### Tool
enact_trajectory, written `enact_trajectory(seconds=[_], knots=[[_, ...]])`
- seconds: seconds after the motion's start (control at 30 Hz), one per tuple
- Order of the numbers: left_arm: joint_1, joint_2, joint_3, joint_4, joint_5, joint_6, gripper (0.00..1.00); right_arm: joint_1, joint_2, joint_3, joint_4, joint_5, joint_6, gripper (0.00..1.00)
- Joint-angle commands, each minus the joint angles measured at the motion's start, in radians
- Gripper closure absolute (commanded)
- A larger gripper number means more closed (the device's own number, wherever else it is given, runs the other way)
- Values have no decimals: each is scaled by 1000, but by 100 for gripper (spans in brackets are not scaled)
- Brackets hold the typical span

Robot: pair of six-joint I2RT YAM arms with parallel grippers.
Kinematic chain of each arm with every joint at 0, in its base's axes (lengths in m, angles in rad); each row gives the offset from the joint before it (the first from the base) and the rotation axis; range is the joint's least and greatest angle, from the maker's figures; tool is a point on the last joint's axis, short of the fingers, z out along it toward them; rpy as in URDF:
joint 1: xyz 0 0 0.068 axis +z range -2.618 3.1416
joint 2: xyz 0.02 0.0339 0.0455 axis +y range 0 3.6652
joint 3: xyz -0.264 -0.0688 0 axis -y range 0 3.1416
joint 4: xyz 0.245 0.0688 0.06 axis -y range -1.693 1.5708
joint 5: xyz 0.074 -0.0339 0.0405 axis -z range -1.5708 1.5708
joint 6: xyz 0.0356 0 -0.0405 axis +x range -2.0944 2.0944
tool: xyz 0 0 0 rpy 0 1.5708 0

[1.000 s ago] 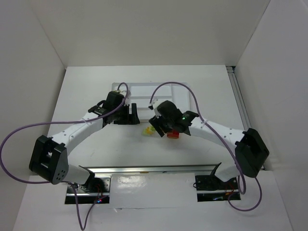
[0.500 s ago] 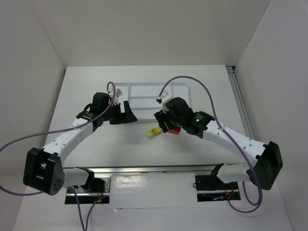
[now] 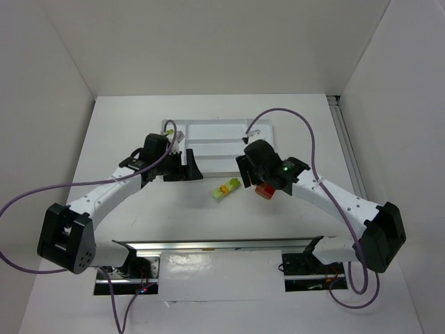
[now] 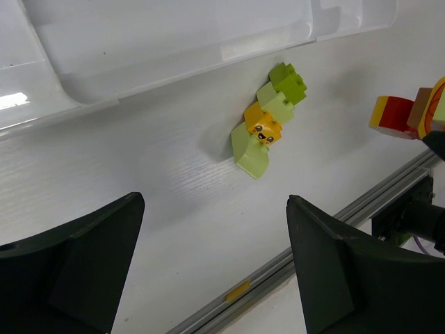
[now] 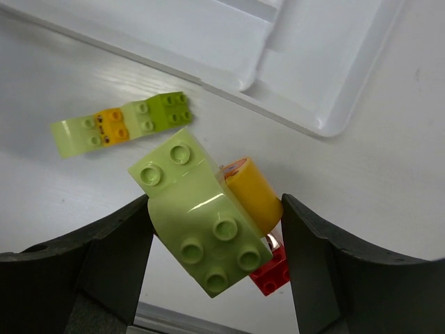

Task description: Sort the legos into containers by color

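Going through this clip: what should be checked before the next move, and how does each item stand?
1. Right jaws gripping the held cluster: ok.
2. Held cluster all one colour: not ok; lime, yellow and red bricks are joined.
3. Left jaws open and empty: ok.
4. Loose row lying on the table, outside the tray: ok.
5. Every tray compartment free: cannot tell; the tray is partly hidden.

White arm links (image 3: pixel 104 191), black joints (image 3: pixel 66 236), looping purple cables (image 3: pixel 278 110), green light (image 3: pixel 284 167) on the right wrist, left pincer (image 4: pixel 212 209) matte black
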Motion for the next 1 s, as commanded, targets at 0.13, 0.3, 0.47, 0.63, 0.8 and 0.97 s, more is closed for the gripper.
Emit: enact_trajectory(seconds=[0.13,0.3,0.47,0.63,0.8,0.97], knots=[[-71,55,84,-72,-100,7,6,-56,7,2,-143,57,174,43],[-160,67,116,-97,-129,59,6,-76,27,-53,-141,82,252,42],[-262,148,139,-106,-195,107,5,-98,65,-80,-131,70,264,38],[-320,230,139,-66,-225,117,3,-107,65,-125,-82,79,255,27],[-351,249,130,-31,-277,117,3,-118,96,-125,-52,79,234,5],[-360,273,139,6,-337,171,5,-118,96,-67,-75,79,212,0]])
